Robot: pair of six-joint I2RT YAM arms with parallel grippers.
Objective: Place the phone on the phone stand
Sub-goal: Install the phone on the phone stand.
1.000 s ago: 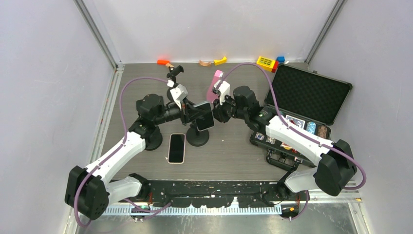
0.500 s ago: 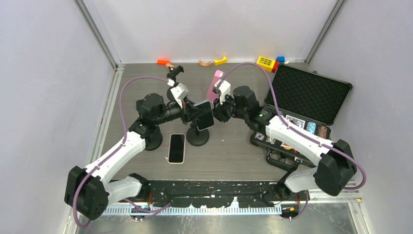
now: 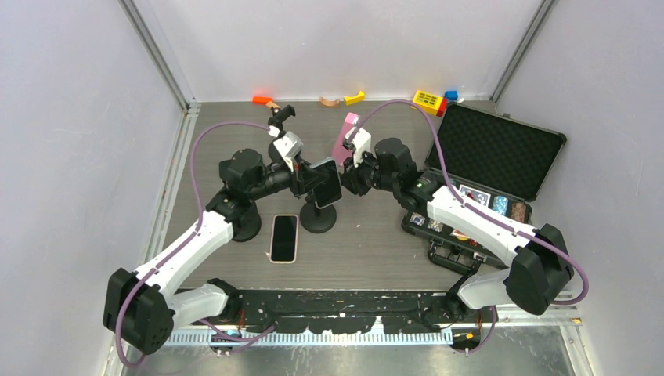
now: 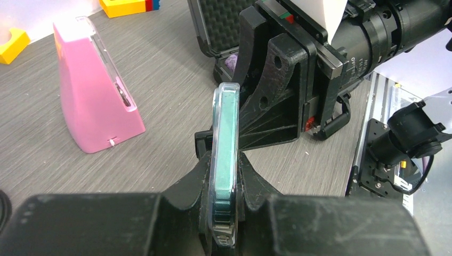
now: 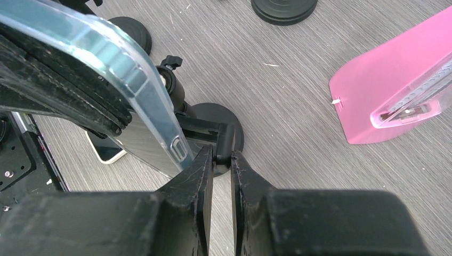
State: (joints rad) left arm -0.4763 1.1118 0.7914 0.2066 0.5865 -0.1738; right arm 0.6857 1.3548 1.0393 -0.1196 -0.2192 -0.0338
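phone (image 4: pixel 224 154) faces: left fingers (image 4: pixel 184 186) | phone stand (image 5: pixel 216 133): right fingers (image 5: pixel 194 178) | gap: slight

Grey wood-grain tabletop (image 3: pixel 376 244), evenly lit. Pale lilac walls (image 3: pixel 337 39) enclose its left, rear, right. Aluminium posts (image 3: pixel 159 53) at rear corners.

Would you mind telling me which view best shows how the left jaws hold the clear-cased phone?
The left wrist view: the phone stands edge-on, clamped between the left jaws. The top external view shows only its dark face above the black stand; the right wrist view catches just one clear-cased corner.
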